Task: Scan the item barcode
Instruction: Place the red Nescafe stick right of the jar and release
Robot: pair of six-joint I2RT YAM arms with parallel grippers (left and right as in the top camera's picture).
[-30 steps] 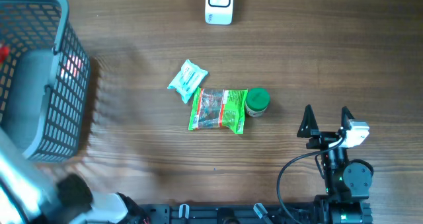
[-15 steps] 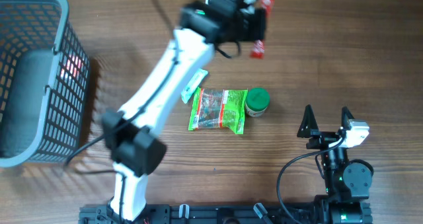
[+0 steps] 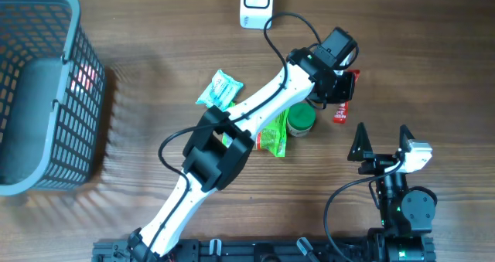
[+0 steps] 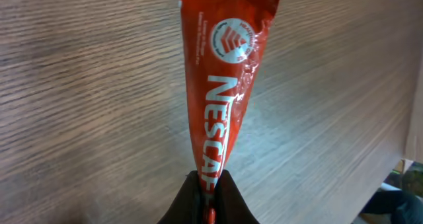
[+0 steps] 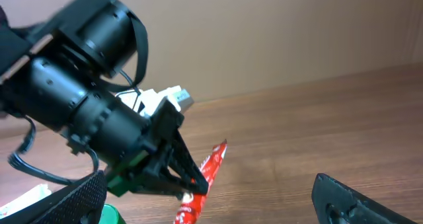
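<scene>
A red Nescafe sachet (image 3: 342,107) hangs from my left gripper (image 3: 341,90), which is shut on its middle, just right of the green-lidded jar (image 3: 301,120). In the left wrist view the sachet (image 4: 221,85) stretches away from the pinching fingertips (image 4: 195,192) over bare wood. No barcode shows on the face I see. The white scanner (image 3: 256,2) stands at the table's far edge, up and to the left of the sachet. My right gripper (image 3: 381,141) stands open and empty near the front edge. Its camera sees the sachet (image 5: 206,166) and the left gripper close ahead.
A green snack pouch (image 3: 272,136) and a teal packet (image 3: 219,90) lie mid-table, partly under the left arm. A grey wire basket (image 3: 73,84) fills the left side. One right finger (image 5: 350,201) shows at that view's lower right.
The left arm swung from the basket side up to the scanner, then down and right. It now holds the red sachet beside the green jar. The right arm has not moved.
</scene>
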